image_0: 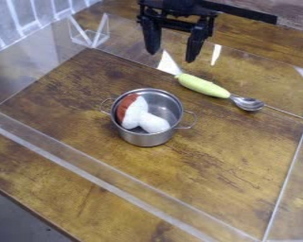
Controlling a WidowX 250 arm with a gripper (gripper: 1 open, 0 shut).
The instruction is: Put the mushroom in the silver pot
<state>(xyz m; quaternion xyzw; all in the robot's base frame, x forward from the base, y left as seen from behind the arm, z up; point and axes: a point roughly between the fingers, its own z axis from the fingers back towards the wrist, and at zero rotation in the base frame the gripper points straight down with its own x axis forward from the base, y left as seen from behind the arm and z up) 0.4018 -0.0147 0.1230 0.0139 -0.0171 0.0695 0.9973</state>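
Inside the pot (151, 118), mushroom (143, 113) lies tilted, long axis diagonal: red rounded cap toward the left rim, thick white stem toward lower right. Pot shiny steel, round, low-walled, on wooden bench (230, 161). Pincer (178, 43) hangs above, pointing down, fingers spread, empty. Spoon (222, 93) lies right of pot.

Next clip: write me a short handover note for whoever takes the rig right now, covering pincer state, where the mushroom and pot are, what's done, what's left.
Pincer: open, empty, raised above the wooden table, behind the pot.
Red-capped white-stemmed toy mushroom: lying inside the small shiny silver pot, red cap toward the left wall.
Green-handled metal spoon: on the table right of the pot, apart from it.
Done: mushroom is in the pot and released.
Left: nothing visible for the placement itself; probably just park the arm.
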